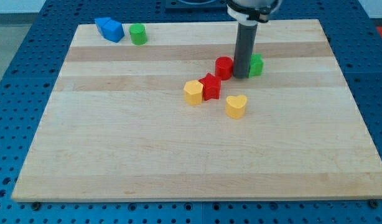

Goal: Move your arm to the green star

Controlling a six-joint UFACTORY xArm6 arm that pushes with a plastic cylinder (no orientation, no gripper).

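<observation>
My tip [241, 76] is sitting down on the board [178, 155], w/ green star [257, 65] touching it on view's right & red cylinder [224, 67] just left. No gripper, just a rod. Red star [210, 86] & yellow hexagon [193, 92] touching; yellow heart [236, 106] near. Blue block [109, 29] & green cylinder [138, 34] sitting top left.

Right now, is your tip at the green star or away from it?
At it: my tip stands beside the green star, between it and the red cylinder. Contact cannot be told.
</observation>
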